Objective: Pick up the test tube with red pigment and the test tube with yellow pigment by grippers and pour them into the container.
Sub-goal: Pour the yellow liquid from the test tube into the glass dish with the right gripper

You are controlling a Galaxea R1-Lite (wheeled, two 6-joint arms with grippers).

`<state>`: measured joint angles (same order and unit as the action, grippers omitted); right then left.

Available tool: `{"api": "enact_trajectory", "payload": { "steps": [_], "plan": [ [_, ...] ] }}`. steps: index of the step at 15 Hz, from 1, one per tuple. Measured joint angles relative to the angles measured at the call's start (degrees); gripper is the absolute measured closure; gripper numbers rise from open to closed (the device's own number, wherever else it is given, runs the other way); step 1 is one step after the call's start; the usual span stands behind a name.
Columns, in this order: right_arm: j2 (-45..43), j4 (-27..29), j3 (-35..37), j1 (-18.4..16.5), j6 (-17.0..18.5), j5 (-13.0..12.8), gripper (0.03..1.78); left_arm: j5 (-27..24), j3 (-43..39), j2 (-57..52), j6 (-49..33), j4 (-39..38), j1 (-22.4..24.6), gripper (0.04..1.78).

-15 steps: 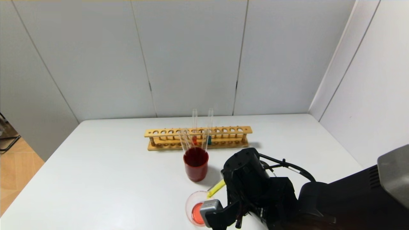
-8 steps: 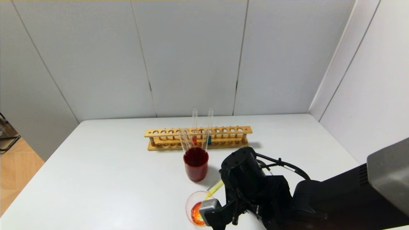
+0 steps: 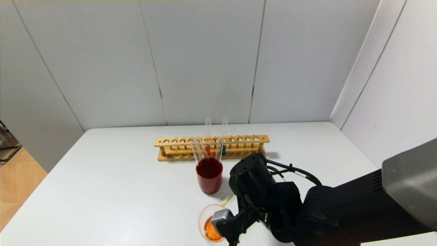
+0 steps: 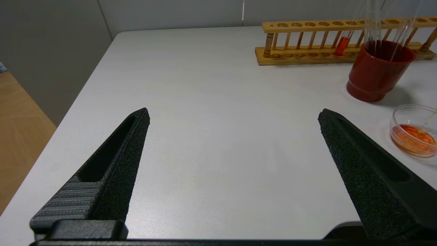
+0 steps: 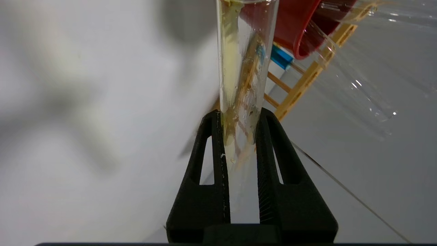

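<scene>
While the right claw [image 5: 240, 136] clamps the test tube with yellow pigment [image 5: 242, 68], it tips it so liquid drains into the container [image 3: 205, 213] at 6 o'clock of the red cup [image 3: 209, 177]. Left claw [image 4: 232, 164] waits, spread wide.

Even, soft overhead light is cast; a faint shadow is thrown beside the opaque dark red cup [image 3: 209, 179]. The right wrist view's white background is blurred, with glints on glass.

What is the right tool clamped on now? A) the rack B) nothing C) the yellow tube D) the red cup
C: the right tool is shut on the yellow tube, whose mouth tips over the glass cup holding orange liquid.
</scene>
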<state>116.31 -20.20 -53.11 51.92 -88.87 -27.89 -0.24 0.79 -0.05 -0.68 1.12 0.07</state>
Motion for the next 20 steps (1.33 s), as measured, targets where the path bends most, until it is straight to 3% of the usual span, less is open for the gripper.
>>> {"api": "enact_trajectory", "payload": {
  "steps": [8,11,20],
  "plan": [
    [1.02,-0.05,-1.56,0.65,-3.94,-2.51,1.49,0.02,0.00,0.00,0.00,0.02,0.00,0.07],
    [1.13,-0.13,-1.93,1.46,-5.42,-4.77,1.49,0.02,0.00,0.00,0.00,0.00,0.00,0.07],
    [0.50,-0.99,-2.19,3.15,-4.93,-5.73,1.49,0.02,0.00,0.00,0.02,0.00,0.00,0.07]
  ]
}}
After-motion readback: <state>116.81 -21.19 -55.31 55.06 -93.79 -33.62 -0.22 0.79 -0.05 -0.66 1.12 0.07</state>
